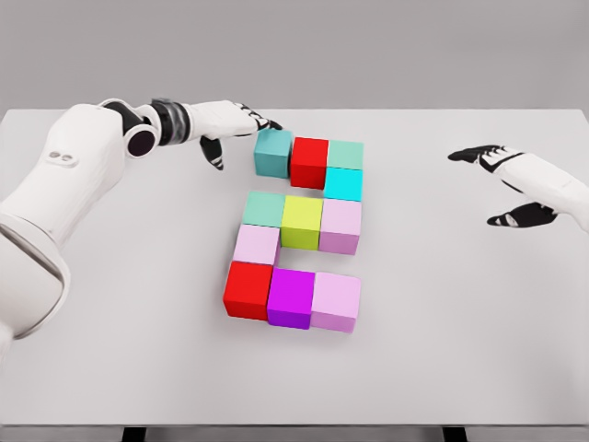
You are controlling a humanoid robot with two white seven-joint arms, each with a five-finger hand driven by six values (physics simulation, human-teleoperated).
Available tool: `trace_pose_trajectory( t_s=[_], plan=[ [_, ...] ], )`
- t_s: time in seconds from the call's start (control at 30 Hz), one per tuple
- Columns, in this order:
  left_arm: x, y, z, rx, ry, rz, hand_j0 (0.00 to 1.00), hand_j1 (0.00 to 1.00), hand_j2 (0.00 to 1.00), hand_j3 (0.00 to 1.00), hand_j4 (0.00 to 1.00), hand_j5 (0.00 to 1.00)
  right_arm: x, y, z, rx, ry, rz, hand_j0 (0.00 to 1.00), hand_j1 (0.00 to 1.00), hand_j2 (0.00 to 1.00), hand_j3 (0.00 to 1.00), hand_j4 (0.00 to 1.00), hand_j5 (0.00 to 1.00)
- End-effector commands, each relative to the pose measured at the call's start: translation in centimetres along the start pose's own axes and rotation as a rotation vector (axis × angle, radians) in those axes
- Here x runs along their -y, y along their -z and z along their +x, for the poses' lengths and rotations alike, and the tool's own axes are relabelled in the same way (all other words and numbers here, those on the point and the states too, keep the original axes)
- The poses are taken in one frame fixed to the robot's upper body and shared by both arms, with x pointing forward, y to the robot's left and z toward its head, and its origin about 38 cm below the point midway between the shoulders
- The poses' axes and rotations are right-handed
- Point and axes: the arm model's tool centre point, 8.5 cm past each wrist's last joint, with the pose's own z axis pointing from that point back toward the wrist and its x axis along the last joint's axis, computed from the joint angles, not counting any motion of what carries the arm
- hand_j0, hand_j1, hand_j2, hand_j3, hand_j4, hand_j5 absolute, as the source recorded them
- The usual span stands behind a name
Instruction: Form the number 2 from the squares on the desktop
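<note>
Fingers (pixel 258 121) of left hand (pixel 225 124) spread, tips against teal cube (pixel 272 155); right hand (pixel 515 184) open, empty.

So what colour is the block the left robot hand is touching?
Teal block, at the left robot hand; head view.

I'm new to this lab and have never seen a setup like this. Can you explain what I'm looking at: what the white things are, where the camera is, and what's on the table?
This is a simulator's render, seen from a camera on a humanoid robot's head, looking down at a white table. The white shapes are its two arms, each ending in a five-finger hand. The left hand reaches to the teal cube at the top left of the pattern, fingertips at its edge; it does not grasp it. The right hand hovers open at the right, away from the blocks, holding nothing. On the table lie eleven coloured cubes, among them a red cube beside the teal one and a yellow-green cube in the middle row. Together they already form the shape of a 2.
</note>
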Motion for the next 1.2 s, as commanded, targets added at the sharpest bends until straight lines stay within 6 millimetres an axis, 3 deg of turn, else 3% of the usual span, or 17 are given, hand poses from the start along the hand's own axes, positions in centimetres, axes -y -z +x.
trace_pose_trajectory(
  t_s=[0.0, 0.1, 0.77, 1.17],
  plan=[
    [-0.1, -0.2, -0.2, -0.004, -0.006, 0.006, 1.00, 1.00, 1.00, 1.00, 1.00, 1.00, 0.0, 0.1, 0.0, -0.001, 0.017, -0.018, 1.00, 1.00, 1.00, 1.00, 1.00, 1.00],
    [-0.1, -0.2, -0.2, -0.003, -0.005, 0.008, 1.00, 1.00, 1.00, 1.00, 1.00, 1.00, -1.2, -0.1, 0.1, -0.001, 0.032, 0.003, 1.00, 1.00, 1.00, 1.00, 1.00, 1.00],
    [-0.2, 0.1, 0.4, 0.014, 0.002, 0.014, 1.00, 1.00, 1.00, 1.00, 1.00, 1.00, -1.0, -0.2, 0.0, -0.002, 0.038, -0.007, 1.00, 1.00, 1.00, 1.00, 1.00, 1.00],
    [-0.2, -1.0, -0.9, -0.009, -0.013, 0.026, 1.00, 1.00, 1.00, 1.00, 1.00, 1.00, -1.1, -0.2, -0.1, -0.004, 0.039, -0.006, 1.00, 1.00, 1.00, 1.00, 1.00, 1.00]
  ],
)
